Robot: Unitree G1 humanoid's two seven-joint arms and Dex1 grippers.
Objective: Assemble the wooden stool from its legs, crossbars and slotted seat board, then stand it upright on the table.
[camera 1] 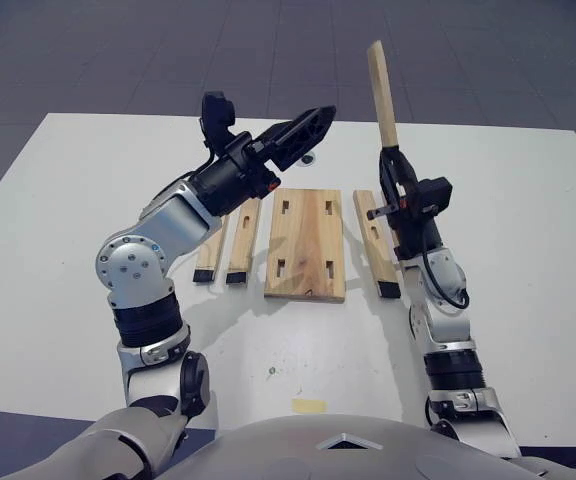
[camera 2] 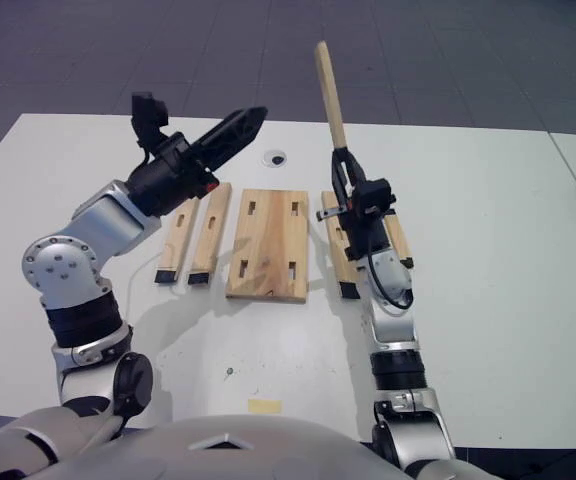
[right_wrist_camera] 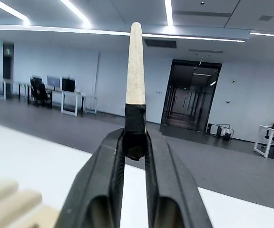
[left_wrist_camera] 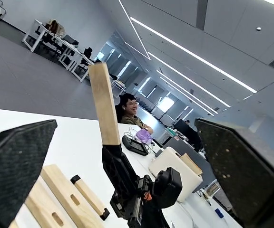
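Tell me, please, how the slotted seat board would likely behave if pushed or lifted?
Probably stiff: the seat board is a thick, flat wooden plank. Lying flat on the table, it should slide rather than roll or tip.

On the counter (camera 1: 528, 220) the board (camera 1: 305, 243) lies in the middle. A pair of legs (camera 1: 228, 245) lies side by side to its left, and two more pieces (camera 2: 340, 250) lie to its right. The left end effector (camera 1: 313, 125) hangs above the pair. The right end effector (camera 1: 390, 155), above the right pieces, clamps an upright leg (camera 1: 382, 95).
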